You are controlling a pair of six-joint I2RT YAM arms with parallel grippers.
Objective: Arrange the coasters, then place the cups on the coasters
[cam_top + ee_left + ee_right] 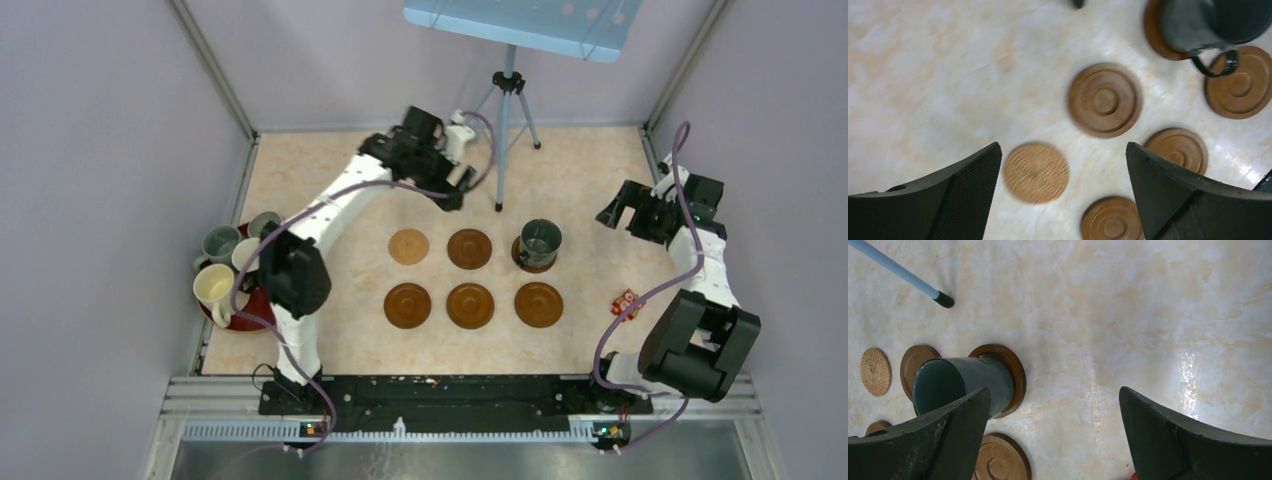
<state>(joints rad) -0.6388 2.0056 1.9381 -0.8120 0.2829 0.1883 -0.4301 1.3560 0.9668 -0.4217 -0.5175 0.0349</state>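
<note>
Top external: coasters (469, 305) laid, dark cup (540, 240) seated 3 o'clock; left gripper (452, 187), right gripper (618, 216) jaws spread, empty; next, probably cups (213, 286) on tray (258, 302), 9 o'clock.

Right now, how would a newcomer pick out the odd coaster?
On the marbled table, six coasters lie in two rows of three. In the far row, whose right end holds a dark cup, the odd coaster sits at the left end. It alone is pale tan and woven; the others are dark brown.

coasters (470, 305): brown, ringed | ten-o'clock coaster (408, 246): tan, woven | cup (540, 240): dark green-grey | table (580, 170): cream marbled | tray (252, 306): dark red
</note>
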